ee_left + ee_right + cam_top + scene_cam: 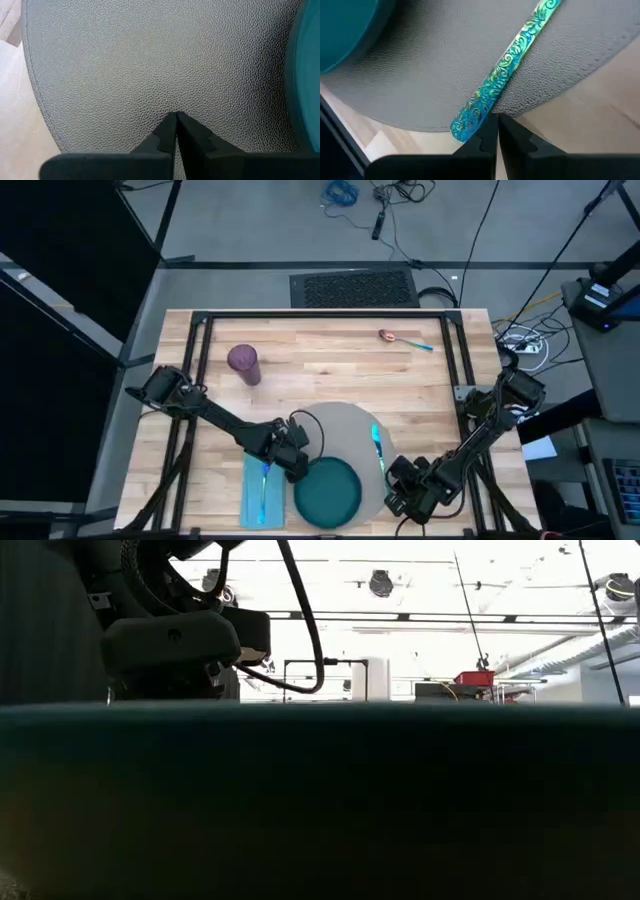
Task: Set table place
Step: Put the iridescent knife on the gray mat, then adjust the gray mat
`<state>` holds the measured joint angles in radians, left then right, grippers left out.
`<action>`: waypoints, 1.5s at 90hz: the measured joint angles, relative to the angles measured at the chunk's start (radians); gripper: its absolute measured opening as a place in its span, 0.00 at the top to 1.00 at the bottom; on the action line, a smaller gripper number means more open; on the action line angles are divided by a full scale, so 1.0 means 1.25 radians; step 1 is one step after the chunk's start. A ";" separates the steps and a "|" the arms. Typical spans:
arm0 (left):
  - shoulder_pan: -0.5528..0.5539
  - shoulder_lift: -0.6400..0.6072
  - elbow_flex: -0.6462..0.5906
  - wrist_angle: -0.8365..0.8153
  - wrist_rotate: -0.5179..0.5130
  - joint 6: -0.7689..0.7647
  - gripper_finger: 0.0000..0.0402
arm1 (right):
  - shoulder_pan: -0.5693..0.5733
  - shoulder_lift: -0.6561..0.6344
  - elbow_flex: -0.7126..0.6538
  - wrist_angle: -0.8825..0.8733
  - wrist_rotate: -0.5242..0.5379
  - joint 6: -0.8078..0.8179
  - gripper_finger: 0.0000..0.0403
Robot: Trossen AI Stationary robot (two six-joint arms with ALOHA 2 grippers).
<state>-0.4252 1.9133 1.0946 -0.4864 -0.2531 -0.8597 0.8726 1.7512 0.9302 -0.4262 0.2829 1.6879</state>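
The round grey placemat lies on the light-wood table, near its front edge. A dark teal plate sits on the mat's near part and fills the low view. An iridescent blue-green utensil handle lies on the mat's right side, its end reaching just past the mat's rim. My left gripper is shut over the mat's left part, beside the plate. My right gripper is shut at the mat's right rim, next to the handle's end. My left gripper points its shut fingertips down at the placemat's pebbled surface, slanting from the table's left. I cannot tell whether they touch it. My right gripper's shut fingertips stand at the placemat's rim, beside the handle's end. I cannot tell whether they touch either.
A light blue napkin with another utensil on it lies left of the plate. A purple cup stands at the far left. A spoon lies at the far right. Bare wood lies across the table's middle and far part.
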 joint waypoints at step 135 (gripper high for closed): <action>0.003 0.001 0.022 0.001 -0.006 0.018 1.00 | -0.054 -0.196 0.000 -0.242 0.093 -0.115 1.00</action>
<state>-0.4215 1.9149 1.1220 -0.4848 -0.2611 -0.8369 0.8052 1.5060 0.9302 -0.7291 0.3995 1.5441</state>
